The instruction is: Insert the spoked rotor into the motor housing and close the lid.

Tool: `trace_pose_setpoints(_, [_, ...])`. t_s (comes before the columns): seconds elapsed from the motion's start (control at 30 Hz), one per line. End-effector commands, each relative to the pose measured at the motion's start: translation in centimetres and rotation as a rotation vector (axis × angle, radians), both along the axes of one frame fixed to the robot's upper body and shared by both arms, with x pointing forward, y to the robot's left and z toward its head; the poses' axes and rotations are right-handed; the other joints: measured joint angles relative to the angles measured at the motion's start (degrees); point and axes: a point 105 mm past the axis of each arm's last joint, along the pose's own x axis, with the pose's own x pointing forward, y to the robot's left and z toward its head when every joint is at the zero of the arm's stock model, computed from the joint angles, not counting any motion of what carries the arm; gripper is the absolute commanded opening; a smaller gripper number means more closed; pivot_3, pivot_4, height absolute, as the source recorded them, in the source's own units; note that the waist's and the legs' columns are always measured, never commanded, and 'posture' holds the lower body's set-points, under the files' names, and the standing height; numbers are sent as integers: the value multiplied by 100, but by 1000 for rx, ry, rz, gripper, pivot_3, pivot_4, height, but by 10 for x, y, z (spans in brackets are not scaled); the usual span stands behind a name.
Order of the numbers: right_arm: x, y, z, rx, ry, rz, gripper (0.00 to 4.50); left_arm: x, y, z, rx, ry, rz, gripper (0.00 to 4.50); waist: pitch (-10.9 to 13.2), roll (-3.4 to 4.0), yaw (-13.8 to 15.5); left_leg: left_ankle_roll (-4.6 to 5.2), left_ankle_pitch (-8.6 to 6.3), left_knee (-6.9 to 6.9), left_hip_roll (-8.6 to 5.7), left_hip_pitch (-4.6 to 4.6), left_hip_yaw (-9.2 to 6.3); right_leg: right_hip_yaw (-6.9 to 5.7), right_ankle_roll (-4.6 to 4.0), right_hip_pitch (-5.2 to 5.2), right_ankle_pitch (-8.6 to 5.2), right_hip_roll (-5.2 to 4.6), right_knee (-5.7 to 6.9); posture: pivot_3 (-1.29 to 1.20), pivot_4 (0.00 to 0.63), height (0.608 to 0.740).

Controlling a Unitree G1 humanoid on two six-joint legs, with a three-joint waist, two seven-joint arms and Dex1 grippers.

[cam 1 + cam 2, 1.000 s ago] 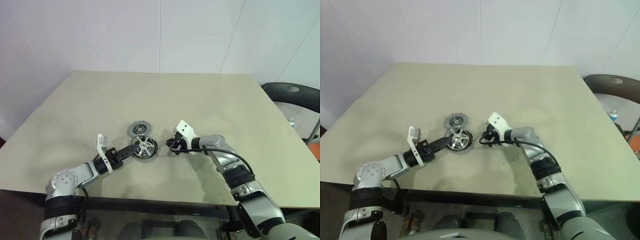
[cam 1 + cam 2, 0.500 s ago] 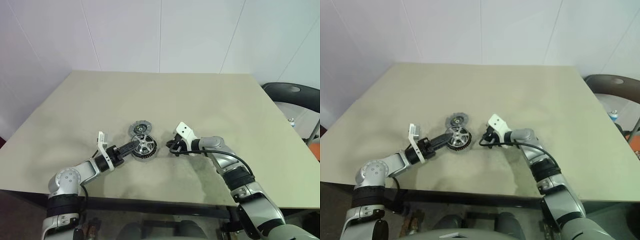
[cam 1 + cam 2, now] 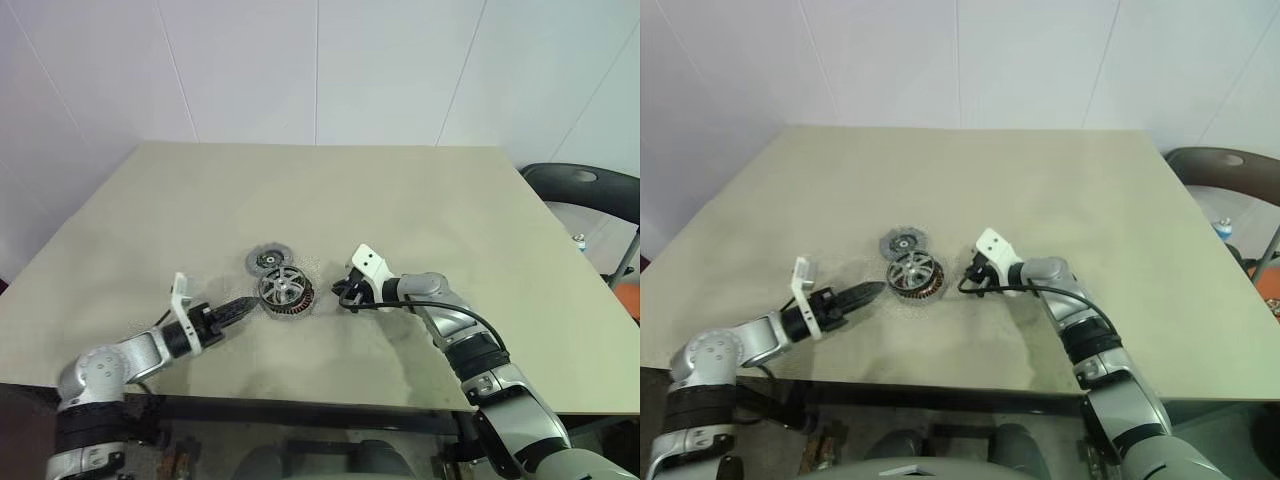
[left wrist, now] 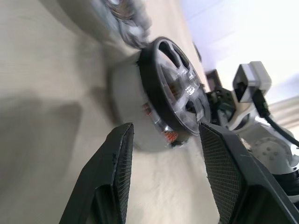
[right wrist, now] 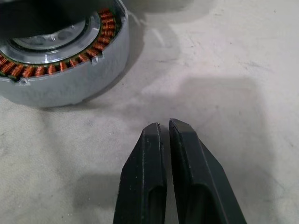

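Note:
The spoked rotor (image 3: 285, 287), shiny silver with a dark rim, lies on top of the motor housing (image 5: 70, 79). Copper windings (image 5: 100, 44) show under its edge on the side facing my right gripper. The lid (image 3: 265, 260), a flat grey disc with a dark centre, lies on the table just behind them. My left gripper (image 3: 243, 303) stands open a short way to the left of the rotor, with nothing between its fingers (image 4: 117, 158). To the right of the housing, my right gripper (image 5: 164, 127) is shut and empty, its tips close to the tabletop.
The beige table (image 3: 420, 200) stretches wide behind and to both sides of the parts. A black chair (image 3: 590, 190) stands off the table's right edge. A white wall rises behind the table.
My left gripper has opened, let go of the rotor and drawn back to the left. The rotor now rests on the housing. The right arm has kept still.

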Motion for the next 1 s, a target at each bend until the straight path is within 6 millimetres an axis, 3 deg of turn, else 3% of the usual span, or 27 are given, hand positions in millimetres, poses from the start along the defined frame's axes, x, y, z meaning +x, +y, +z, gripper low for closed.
trace_pose_setpoints(0.03, [1,4,0,0,-16,9,327,-4,4,6,5,-25,-1,2391,0,0,2,0,0,0,0,1,0,0,-1,1,-1,-1,0,0,0,740])
trace_pose_setpoints(0.3, [1,9,-1,7,-20,11,327,-4,16,8,17,-34,58,2391,0,-1,-13,0,0,0,2,3,0,0,-5,1,-3,-1,2,0,0,740])
trace_pose_setpoints(0.53, [3,32,39,140,-48,69,327,1,19,35,56,-128,52,2391,2,2,-3,-1,0,0,2,-4,0,0,0,-7,0,-1,3,0,0,740])
trace_pose_setpoints(0.7, [-21,43,48,126,3,277,327,-7,2,54,172,-251,-90,2391,3,3,5,1,-2,-7,-1,-10,0,0,1,-9,1,-4,-8,0,0,740])
trace_pose_setpoints(0.83, [-22,49,50,77,-3,374,327,-16,-2,53,335,-333,-222,2391,15,23,-40,1,-2,-15,0,-5,3,0,-6,-10,-3,-3,-8,0,0,740])
trace_pose_setpoints(1.0, [-12,64,64,108,-66,381,163,-4,11,56,379,-379,-186,2414,23,37,-13,-1,0,-12,1,-4,4,1,-18,-11,-10,-1,-4,0,0,740])
